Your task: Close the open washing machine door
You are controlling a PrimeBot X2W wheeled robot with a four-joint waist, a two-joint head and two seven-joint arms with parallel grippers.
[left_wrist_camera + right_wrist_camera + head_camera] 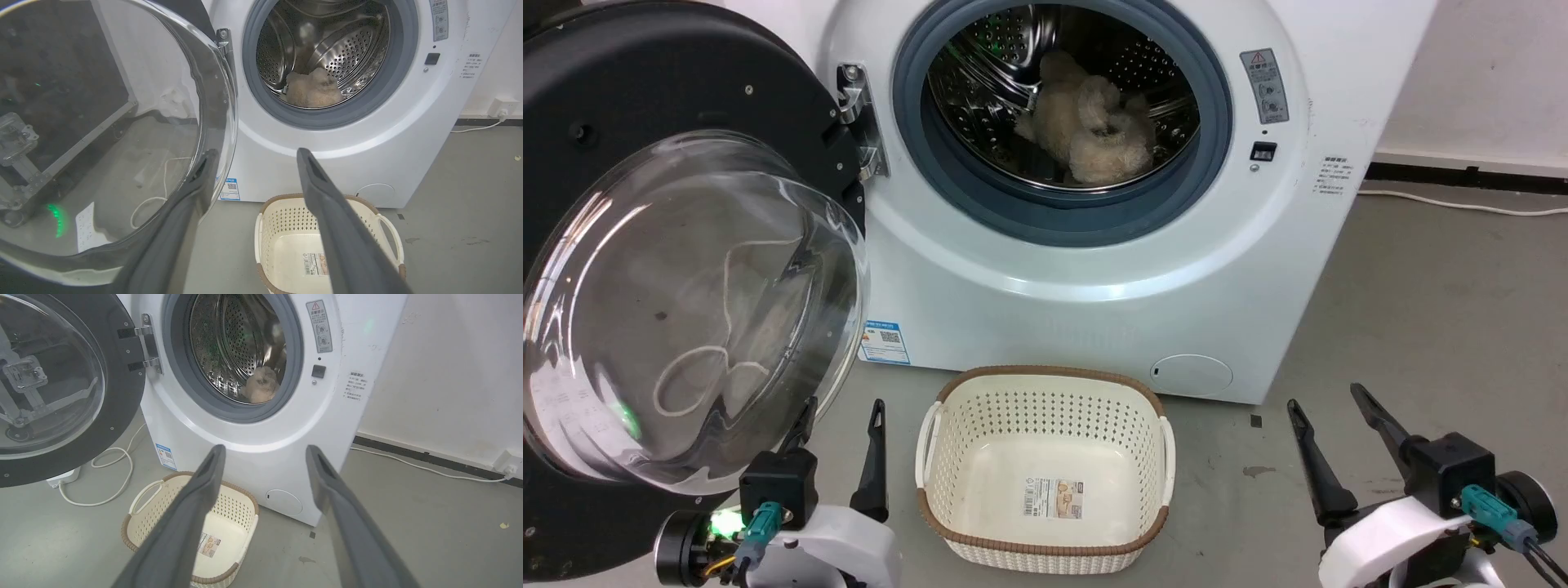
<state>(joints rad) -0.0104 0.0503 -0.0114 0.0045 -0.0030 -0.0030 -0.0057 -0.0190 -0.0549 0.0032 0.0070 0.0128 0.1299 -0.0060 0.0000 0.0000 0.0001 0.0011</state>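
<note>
Dark fingers of the left gripper (pixel 843 406) stood apart, one just beside the bulging glass of the washing machine door (pixel 686 310), which hung wide open left of the washing machine (pixel 1094 310). The right gripper (pixel 1324 396), also spread, was well apart from the door; between them a cream basket (pixel 1045 371) sat on the floor (pixel 1421 310) before the machine, and a beige plush toy (pixel 1086 131) lay in the drum (pixel 980 82).

We have the washing machine door (pixel 686 310) swung out left of the washing machine (pixel 1094 310), hinged at the L edge of its opening. A plush toy (pixel 1086 131) lies in the machine's drum (pixel 1160 65). A basket (pixel 1045 371) sits on the floor (pixel 1421 327) just in front of the machine, w/ our left end effector (pixel 843 406) front-left of the machine and right end effector (pixel 1324 398) front-right.
</note>
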